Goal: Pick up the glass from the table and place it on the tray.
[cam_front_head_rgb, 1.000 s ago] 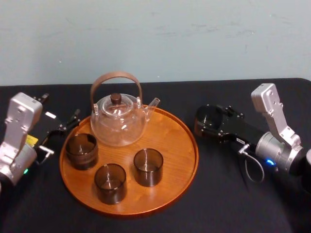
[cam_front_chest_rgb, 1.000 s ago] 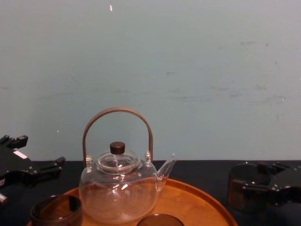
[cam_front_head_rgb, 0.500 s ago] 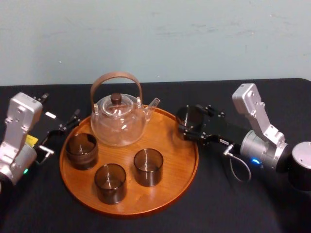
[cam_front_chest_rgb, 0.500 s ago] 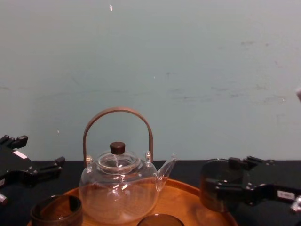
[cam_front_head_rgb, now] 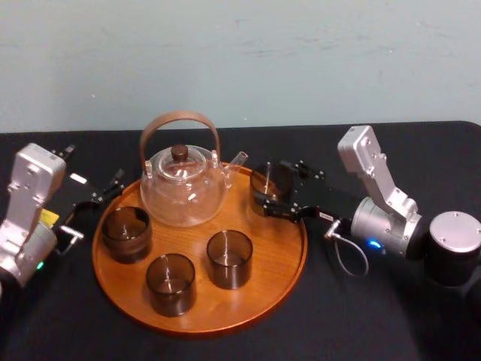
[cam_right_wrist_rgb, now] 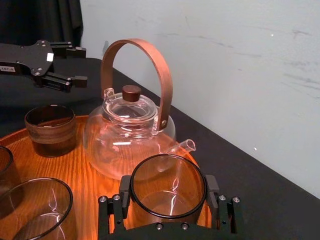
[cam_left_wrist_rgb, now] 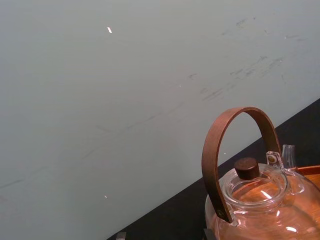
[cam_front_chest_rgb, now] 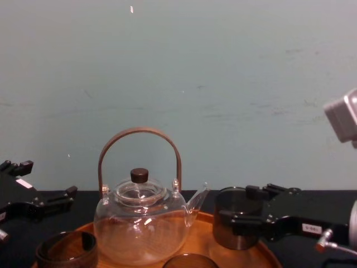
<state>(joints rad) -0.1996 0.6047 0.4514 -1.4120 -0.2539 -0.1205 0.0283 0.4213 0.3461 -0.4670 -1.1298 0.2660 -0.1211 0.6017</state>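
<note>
Black table (cam_front_head_rgb: pixel 376 316): right gripper (cam_front_head_rgb: pixel 278 189), clamped on the glass (cam_front_head_rgb: pixel 267 183), holds it at the tray's (cam_front_head_rgb: pixel 255 301) right edge by the teapot (cam_front_head_rgb: pixel 183 188), so I think setting down and letting go comes next; left gripper (cam_front_head_rgb: pixel 90 171) sits open beside the tray.

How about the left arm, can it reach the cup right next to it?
Probably yes. The left end effector is open just outside the tray rim, beside that cup, with nothing between them. The right end effector grips another glass across the tray, well clear.

I see a wooden tray (cam_front_head_rgb: pixel 267 244) with polished grain, a clear glass teapot (cam_front_head_rgb: pixel 183 194), a smoky, glossy glass (cam_front_head_rgb: pixel 268 183), and matt black cloth (cam_front_head_rgb: pixel 376 316).
</note>
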